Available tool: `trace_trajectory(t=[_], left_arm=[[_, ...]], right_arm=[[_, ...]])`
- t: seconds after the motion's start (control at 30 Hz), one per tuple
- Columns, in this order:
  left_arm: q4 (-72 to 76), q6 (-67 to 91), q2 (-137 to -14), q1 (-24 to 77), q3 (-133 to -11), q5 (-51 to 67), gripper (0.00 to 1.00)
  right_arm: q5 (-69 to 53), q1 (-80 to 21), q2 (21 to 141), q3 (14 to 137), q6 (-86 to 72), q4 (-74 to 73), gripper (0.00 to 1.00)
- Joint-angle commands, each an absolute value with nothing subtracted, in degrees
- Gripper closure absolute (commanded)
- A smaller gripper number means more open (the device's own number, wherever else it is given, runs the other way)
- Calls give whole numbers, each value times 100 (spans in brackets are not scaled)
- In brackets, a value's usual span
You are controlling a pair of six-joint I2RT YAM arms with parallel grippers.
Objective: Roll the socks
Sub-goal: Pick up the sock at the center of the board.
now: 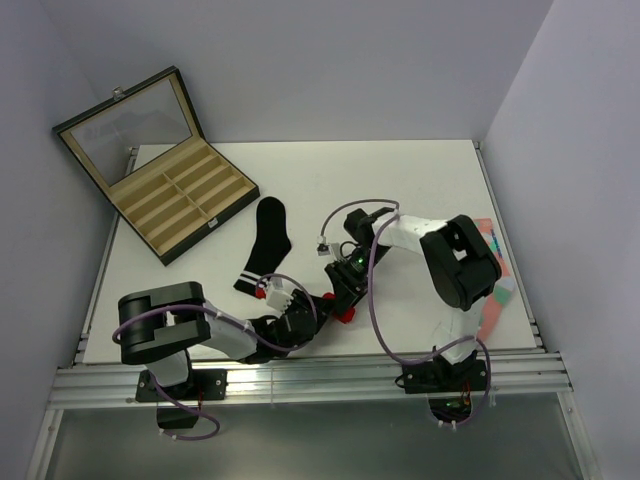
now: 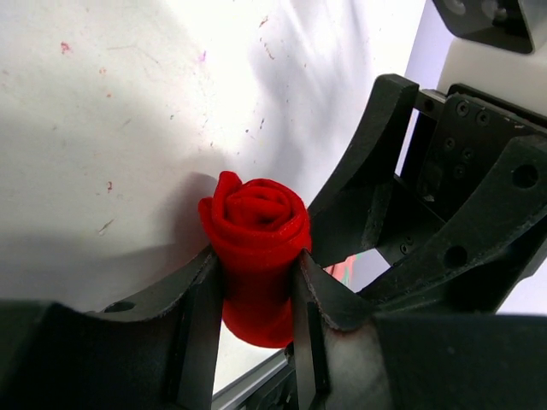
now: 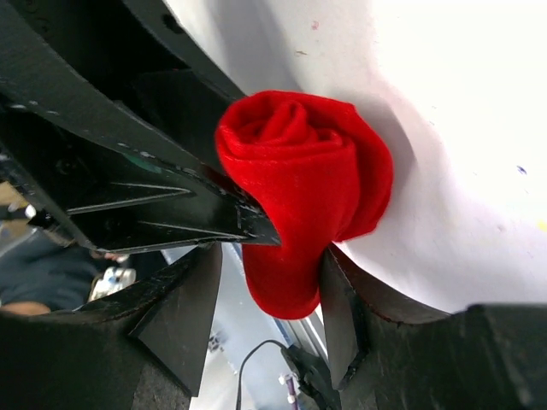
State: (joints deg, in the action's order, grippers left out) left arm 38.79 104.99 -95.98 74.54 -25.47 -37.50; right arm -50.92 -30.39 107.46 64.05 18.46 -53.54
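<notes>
The red sock [image 2: 256,218] is a tight coil near the front edge of the table [image 1: 420,180], pinched on both sides by the left gripper [image 2: 258,265]; the right gripper [image 3: 273,256] stands spread around it, one finger clear of the cloth; I'd keep the left squeeze firm so the coil can't spring; the black sock [image 1: 267,240] lies flat, unrolled.

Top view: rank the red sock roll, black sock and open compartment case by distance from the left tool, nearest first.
1. rolled red sock: gripped in the left tool, by the near table edge.
2. black sock: lying flat mid-table, beyond the tool and to its left.
3. compartment case: lid open, far-left corner.
</notes>
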Motion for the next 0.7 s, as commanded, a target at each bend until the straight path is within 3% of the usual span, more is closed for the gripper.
trace_trajectory(t=[0.0,0.67], left_arm=[[3894,10345,-9413,7383,-2645,-3850,100],[3717,9599,-9018,7102,-2435,-3375,100]], right_arm=[[-4705,-3059,10310,6267,1486,-5195,44],[-3736,-2760,9765,6381,1503,-5133,44]])
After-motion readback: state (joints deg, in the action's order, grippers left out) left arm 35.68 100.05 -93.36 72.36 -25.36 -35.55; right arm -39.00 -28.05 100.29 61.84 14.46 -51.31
